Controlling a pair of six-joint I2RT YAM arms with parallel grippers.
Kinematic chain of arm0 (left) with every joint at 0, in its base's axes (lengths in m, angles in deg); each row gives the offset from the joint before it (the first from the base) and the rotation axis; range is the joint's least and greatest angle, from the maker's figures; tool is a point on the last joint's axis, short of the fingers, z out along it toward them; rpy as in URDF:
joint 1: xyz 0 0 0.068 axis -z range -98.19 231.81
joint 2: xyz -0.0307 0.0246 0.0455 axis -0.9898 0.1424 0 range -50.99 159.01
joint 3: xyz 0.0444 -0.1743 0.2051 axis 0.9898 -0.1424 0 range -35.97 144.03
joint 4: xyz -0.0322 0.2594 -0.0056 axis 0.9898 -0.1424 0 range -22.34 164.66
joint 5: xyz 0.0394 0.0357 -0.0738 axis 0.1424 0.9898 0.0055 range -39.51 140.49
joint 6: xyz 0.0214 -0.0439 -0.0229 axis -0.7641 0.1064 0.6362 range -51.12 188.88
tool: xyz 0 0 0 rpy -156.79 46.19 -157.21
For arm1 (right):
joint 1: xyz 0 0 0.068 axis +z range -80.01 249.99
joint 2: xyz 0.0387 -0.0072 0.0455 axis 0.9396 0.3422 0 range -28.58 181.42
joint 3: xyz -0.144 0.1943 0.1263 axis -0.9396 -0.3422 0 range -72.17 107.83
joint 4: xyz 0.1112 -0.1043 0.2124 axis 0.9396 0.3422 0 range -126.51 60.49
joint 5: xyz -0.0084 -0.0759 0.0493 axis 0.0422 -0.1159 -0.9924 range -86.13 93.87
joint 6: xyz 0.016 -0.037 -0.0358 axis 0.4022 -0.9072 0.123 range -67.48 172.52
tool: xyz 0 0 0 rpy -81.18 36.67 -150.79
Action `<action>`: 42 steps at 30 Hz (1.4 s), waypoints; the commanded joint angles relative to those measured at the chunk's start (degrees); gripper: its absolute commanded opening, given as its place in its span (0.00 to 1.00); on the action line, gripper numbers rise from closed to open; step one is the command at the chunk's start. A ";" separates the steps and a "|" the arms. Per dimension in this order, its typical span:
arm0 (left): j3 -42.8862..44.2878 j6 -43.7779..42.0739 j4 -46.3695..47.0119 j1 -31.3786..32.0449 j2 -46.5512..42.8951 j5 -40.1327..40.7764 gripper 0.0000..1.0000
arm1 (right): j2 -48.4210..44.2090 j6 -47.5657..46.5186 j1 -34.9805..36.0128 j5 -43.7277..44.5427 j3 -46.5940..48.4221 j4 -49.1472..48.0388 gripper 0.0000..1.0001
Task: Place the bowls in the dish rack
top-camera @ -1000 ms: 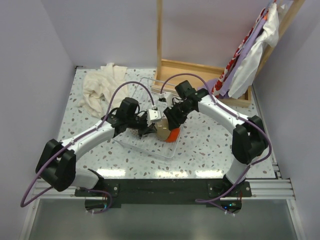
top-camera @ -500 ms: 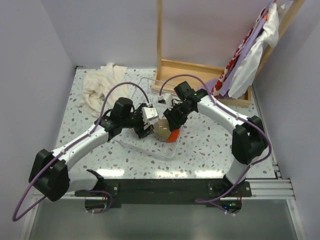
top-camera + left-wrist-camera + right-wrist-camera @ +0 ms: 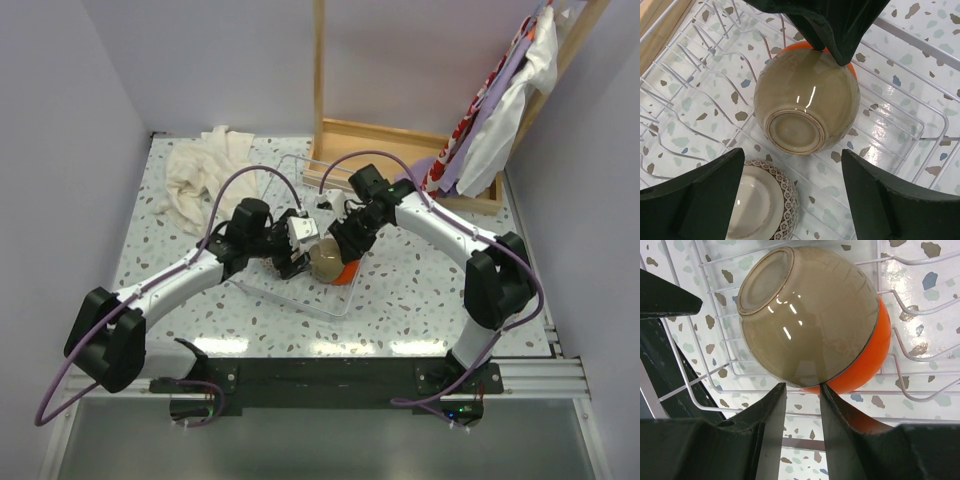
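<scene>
Left arm [image 3: 170, 280] and right arm [image 3: 440, 228] are both sporting white shells with chunky black joints. Purple cables [image 3: 245, 170] are looping along each, running up from the black base rail [image 3: 300, 375] at 6 o'clock. Fingers [image 3: 695, 200] are looking like matte black wedges.

A speckled terrazzo tabletop [image 3: 430, 290] carries everything; a crumpled cream cloth [image 3: 200, 175] lies at 10 o'clock; a shallow wooden tray [image 3: 385, 132] sits at 1 o'clock, with a wooden post [image 3: 319, 60] rising at its left corner; white, purple and red-patterned garments [image 3: 515, 100] hang at 2 o'clock; a metal rail [image 3: 530, 375] runs along the edge at 6 o'clock.
</scene>
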 commanded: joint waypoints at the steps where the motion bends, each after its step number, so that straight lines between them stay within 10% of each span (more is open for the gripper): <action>1: -0.60 0.82 3.73 -0.17 -0.01 -2.63 0.83 | -3.61 -2.19 2.01 -0.12 -0.09 0.53 0.36; 42: -0.87 4.25 9.10 -2.54 3.42 -5.00 0.74 | -4.66 3.44 2.89 -11.12 0.01 -2.97 0.43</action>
